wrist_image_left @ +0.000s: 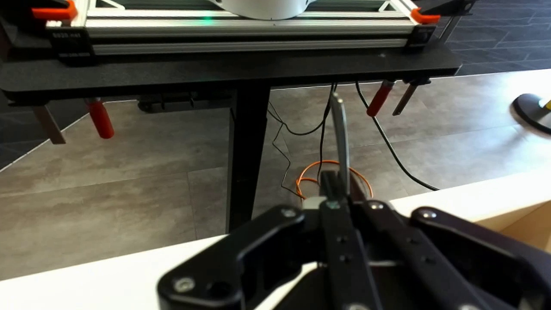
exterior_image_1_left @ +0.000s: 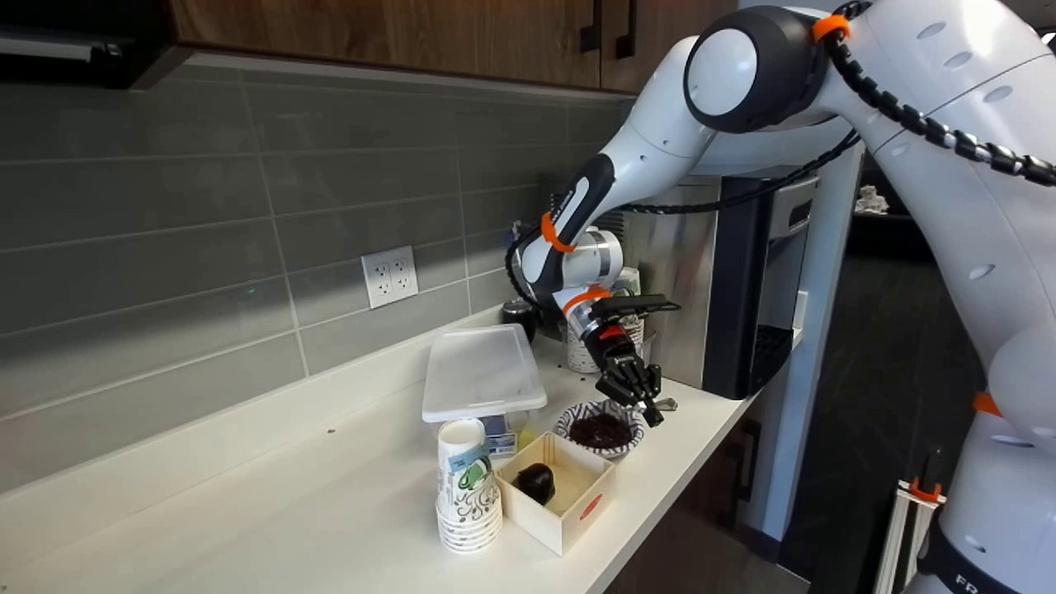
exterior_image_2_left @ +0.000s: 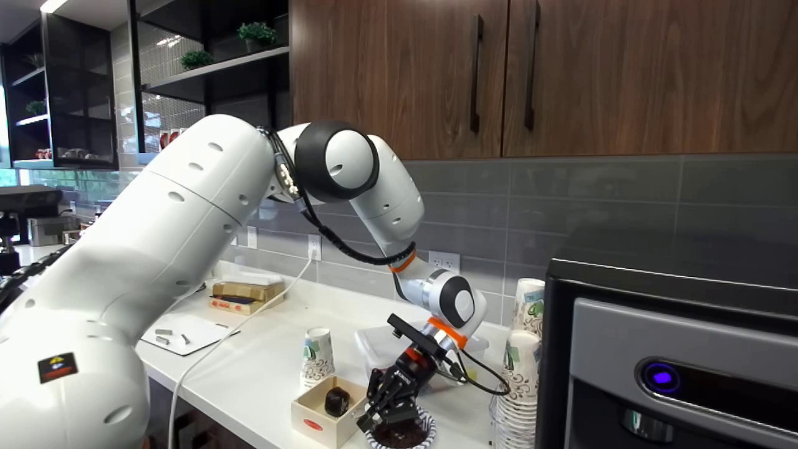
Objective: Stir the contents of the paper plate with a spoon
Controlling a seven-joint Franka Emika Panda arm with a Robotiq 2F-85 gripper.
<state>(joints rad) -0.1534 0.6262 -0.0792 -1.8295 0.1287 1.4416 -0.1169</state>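
Note:
The paper plate shows as a round white bowl with a dark blue zigzag pattern (exterior_image_1_left: 569,422) and dark brownish contents (exterior_image_1_left: 601,431). It also stands in an exterior view (exterior_image_2_left: 428,428), partly covered by my gripper. My gripper (exterior_image_1_left: 650,411) is tilted down over the bowl's edge on the counter-front side. It is shut on the spoon, whose thin grey metal handle (wrist_image_left: 340,137) sticks up between the fingertips (wrist_image_left: 342,185) in the wrist view. The handle end (exterior_image_1_left: 667,404) also shows in an exterior view. The spoon's other end is hidden, so I cannot tell whether it touches the contents.
A square wooden box (exterior_image_1_left: 596,495) with a dark lump stands beside the bowl. Stacked paper cups (exterior_image_1_left: 469,495), a lidded plastic tub (exterior_image_1_left: 483,371) and more cups (exterior_image_2_left: 520,368) stand near. A tall dispenser (exterior_image_1_left: 742,289) is behind. The counter's front edge (exterior_image_1_left: 685,495) is close.

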